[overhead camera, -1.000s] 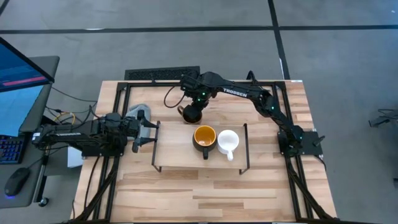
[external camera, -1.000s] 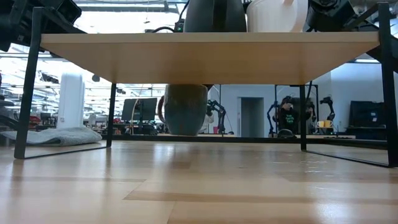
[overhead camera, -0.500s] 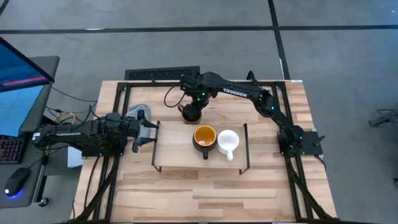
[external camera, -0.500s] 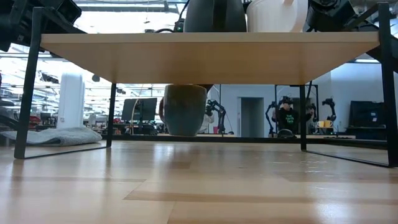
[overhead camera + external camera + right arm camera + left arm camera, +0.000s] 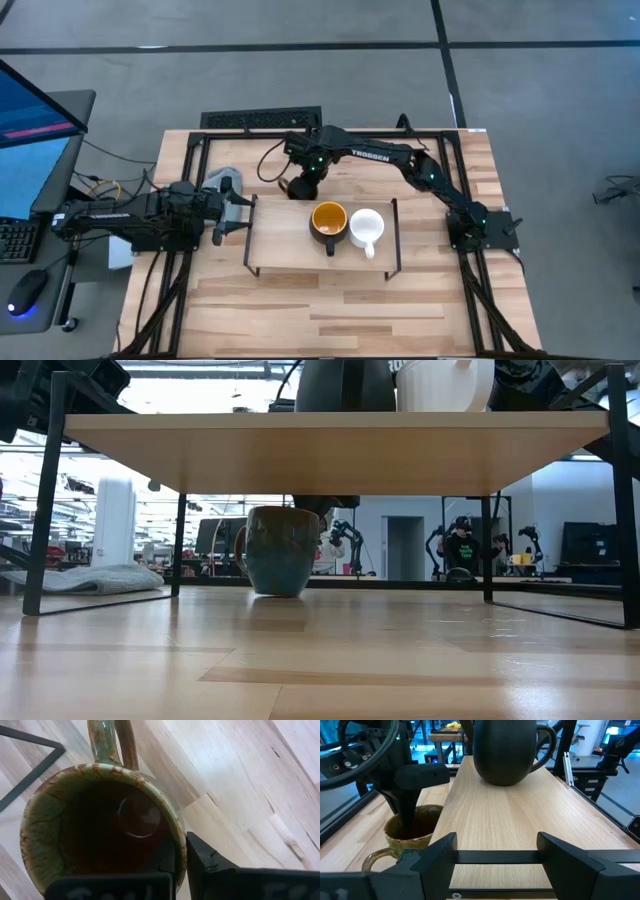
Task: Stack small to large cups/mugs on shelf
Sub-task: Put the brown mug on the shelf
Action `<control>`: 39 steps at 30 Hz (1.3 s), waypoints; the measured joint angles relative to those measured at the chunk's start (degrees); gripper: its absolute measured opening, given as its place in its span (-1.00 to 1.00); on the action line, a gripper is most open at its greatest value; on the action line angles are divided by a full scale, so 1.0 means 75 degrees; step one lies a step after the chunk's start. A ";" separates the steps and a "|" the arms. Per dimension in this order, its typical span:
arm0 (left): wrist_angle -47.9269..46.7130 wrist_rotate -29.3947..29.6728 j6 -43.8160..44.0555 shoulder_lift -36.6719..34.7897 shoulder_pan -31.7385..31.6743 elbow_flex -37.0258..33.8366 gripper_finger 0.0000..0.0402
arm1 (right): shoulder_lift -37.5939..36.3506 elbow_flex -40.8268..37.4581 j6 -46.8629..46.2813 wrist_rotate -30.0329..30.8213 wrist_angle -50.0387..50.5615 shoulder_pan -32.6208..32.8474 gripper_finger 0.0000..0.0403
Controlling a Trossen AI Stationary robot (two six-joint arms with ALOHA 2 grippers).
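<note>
Two views differ: from above I barely see the olive-brown mug [image 5: 296, 186]; right gripper [image 5: 180, 852] apparently pinches its rim; left gripper [image 5: 243, 215] gapes empty.

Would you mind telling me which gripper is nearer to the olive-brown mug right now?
The right. The right gripper is shut on the rim of the olive-brown mug, which sits on the tabletop behind the shelf. The left gripper waits open at the shelf's left end, apart from the mug.
</note>
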State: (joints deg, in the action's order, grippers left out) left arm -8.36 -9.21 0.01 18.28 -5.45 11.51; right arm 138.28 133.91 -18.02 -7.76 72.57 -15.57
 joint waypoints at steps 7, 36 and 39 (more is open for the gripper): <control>-0.0001 0.0006 -0.0003 -0.0003 0.0000 0.0000 0.31 | 0.0000 -0.0005 0.0050 0.0030 -0.0002 0.0009 -0.85; 0.0002 0.0009 0.0058 -0.0009 0.0000 0.0000 0.31 | 0.0050 -0.0035 0.0058 0.0010 0.0038 0.0172 0.19; 0.0002 0.0009 0.0058 -0.0009 0.0000 0.0000 0.31 | 0.0047 -0.0032 0.0003 0.0010 0.0035 0.0172 0.20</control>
State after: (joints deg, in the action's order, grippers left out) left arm -8.34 -9.15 0.45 18.22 -5.45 11.51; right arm 138.63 133.67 -18.00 -7.69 72.84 -14.28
